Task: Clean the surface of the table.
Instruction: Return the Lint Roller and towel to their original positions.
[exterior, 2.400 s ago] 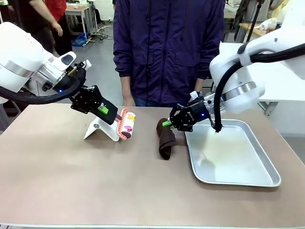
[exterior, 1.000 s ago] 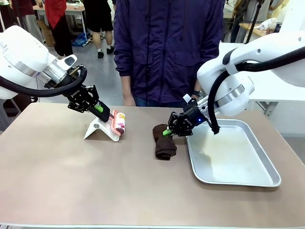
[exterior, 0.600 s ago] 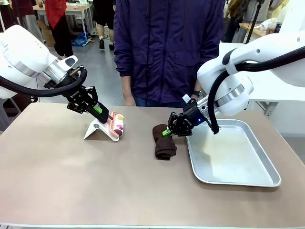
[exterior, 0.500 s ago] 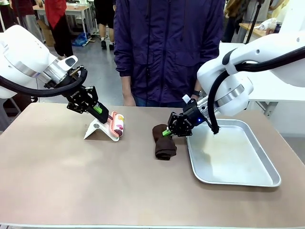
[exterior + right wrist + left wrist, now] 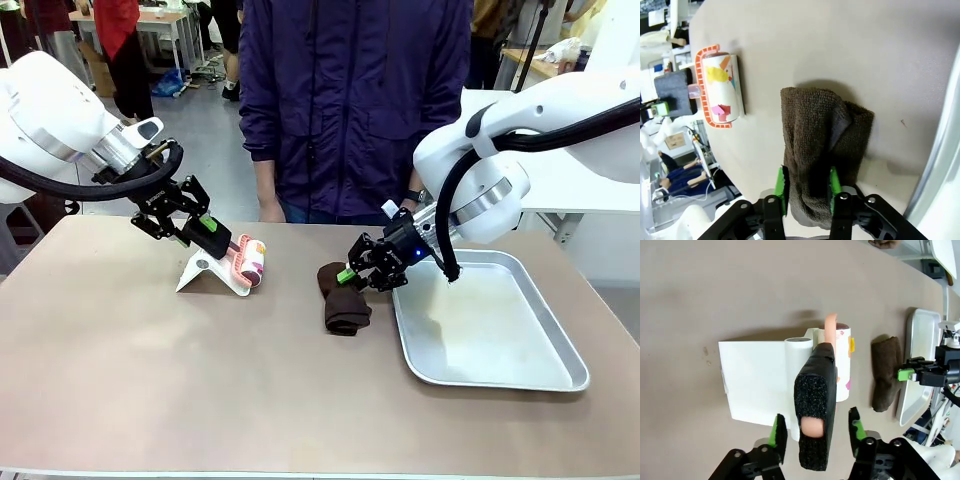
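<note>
The left gripper (image 5: 815, 432) hung over the far left part of the table (image 5: 200, 380), its green-padded fingers (image 5: 776, 432) spread apart with a gap on either side of the black foam handle (image 5: 814, 415) between them (not touching it, as far as the left wrist view showed). Just ahead of that gripper the handle ran to a lint roller (image 5: 250, 262) with a patterned sheet, which rested against a white stand (image 5: 205, 272) standing on the table.

The right gripper (image 5: 348, 275) was clamped on the top of a brown cloth (image 5: 343, 300), which hung from its fingers and lay folded on the table below. The silver tray (image 5: 500, 375) sat just beside that gripper, to its right. A person (image 5: 355, 100) in a dark jacket stood beyond both grippers at the far edge.
</note>
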{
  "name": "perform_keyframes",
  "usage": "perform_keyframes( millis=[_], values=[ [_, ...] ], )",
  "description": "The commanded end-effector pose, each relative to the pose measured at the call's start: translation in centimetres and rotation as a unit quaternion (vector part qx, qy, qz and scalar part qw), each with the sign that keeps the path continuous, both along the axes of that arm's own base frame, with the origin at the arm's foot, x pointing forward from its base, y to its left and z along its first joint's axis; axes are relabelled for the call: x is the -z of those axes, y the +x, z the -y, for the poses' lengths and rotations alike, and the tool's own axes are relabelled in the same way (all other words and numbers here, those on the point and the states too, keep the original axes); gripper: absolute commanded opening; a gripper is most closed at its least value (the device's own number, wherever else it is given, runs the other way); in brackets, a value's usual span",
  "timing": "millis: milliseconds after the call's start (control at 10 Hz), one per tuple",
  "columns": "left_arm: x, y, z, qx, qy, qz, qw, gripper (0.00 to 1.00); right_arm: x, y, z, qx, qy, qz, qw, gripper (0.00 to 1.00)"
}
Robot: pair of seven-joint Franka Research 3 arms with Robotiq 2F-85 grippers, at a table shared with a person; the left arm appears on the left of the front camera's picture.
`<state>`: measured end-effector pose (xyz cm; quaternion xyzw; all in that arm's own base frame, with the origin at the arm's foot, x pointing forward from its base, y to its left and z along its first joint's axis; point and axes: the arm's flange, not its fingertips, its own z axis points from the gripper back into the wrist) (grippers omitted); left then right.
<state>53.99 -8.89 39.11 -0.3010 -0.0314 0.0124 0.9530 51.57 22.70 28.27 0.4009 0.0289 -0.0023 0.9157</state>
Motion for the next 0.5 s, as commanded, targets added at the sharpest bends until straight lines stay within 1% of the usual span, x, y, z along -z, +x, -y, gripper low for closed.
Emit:
perform_keyframes(
  millis=[0,100,200,400],
  values=[
    [-0.6,0.2,-0.2,-0.013,0.010,-0.002,1.000,1.00,-0.2,0.7,0.1,-0.013,-0.007,-0.006,1.000,1.00],
    [-0.7,0.1,-0.4,-0.015,0.010,-0.001,1.000,1.00,-0.2,0.7,0.0,-0.016,-0.010,-0.006,1.000,0.89],
    [-0.9,-0.1,-0.7,-0.019,0.007,0.001,1.000,1.00,-0.2,0.7,0.0,-0.018,-0.012,-0.005,1.000,0.98],
    [-1.5,-0.8,-1.4,-0.025,-0.002,0.012,1.000,1.00,-0.4,0.7,-0.2,-0.023,-0.012,-0.003,1.000,1.00]
  ],
)
